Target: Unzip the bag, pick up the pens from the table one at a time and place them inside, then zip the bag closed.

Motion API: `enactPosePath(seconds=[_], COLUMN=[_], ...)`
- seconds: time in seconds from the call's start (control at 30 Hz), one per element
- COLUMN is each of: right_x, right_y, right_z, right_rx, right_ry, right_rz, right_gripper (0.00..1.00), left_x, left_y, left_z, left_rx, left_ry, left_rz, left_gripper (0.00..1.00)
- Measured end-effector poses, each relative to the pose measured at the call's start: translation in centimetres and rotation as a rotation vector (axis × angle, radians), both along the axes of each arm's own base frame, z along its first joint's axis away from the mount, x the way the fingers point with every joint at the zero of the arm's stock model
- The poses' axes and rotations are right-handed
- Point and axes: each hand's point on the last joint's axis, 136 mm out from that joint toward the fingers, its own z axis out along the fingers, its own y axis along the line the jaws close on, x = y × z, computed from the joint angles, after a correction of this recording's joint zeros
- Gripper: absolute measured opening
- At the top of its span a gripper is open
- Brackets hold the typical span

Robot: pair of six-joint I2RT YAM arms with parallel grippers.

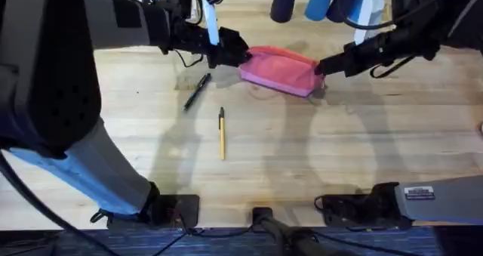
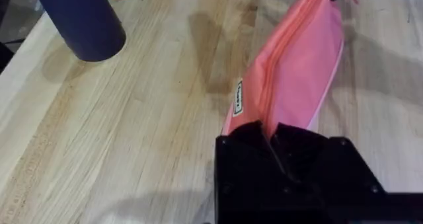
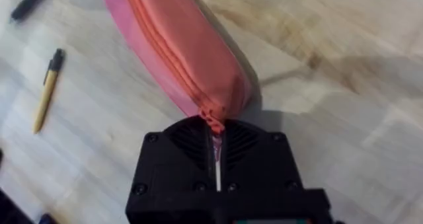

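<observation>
The pink bag (image 1: pixel 279 71) is held up just over the table (image 1: pixel 317 158) at the back centre, its zipper (image 3: pixel 173 52) closed along the top. My left gripper (image 1: pixel 240 57) is shut on the bag's left end (image 2: pixel 264 115). My right gripper (image 1: pixel 321 67) is shut on the right end, where the zipper's end tab (image 3: pixel 210 117) runs in between the fingers. The black pen (image 1: pixel 198 90) lies in front of the bag's left end. Closer to me the yellow pen (image 1: pixel 222 133) lies lengthwise; the right wrist view also has this yellow pen (image 3: pixel 47 88).
A dark blue cylinder (image 1: pixel 283 3) and blue containers (image 1: pixel 324 1) stand at the table's back edge behind the bag. In the left wrist view the dark blue cylinder (image 2: pixel 82 19) stands to the left of the bag. Bare wood stretches across the front half of the table.
</observation>
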Motion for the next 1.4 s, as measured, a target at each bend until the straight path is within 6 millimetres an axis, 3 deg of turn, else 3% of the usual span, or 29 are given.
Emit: enactPosePath(seconds=[0.17,0.57,0.9,1.13,1.4], right_x=[-0.8,-0.5,-0.2,0.4,3.5], right_y=[0.0,-1.2,-2.3,-1.3,1.3], right_z=[0.6,4.0,4.9,4.9,6.0], right_rx=[-0.001,-0.093,-0.182,-0.253,-0.324], right_ry=[0.044,0.065,0.050,-0.031,-0.230], right_rz=[-0.001,-0.018,-0.018,0.114,0.229], right_gripper=[0.034,0.032,0.032,0.032,0.032], left_x=[-0.2,-0.7,-1.3,-1.0,-0.2], left_y=[-0.2,-0.9,-1.6,-1.3,0.0], left_z=[0.0,0.2,0.5,0.2,-0.1], left_rx=[0.000,-0.017,-0.038,-0.020,0.000], left_ry=[0.003,0.010,0.016,0.014,0.010], left_rz=[-0.007,-0.032,-0.060,-0.043,-0.001], left_gripper=[0.042,0.042,0.042,0.042,0.042])
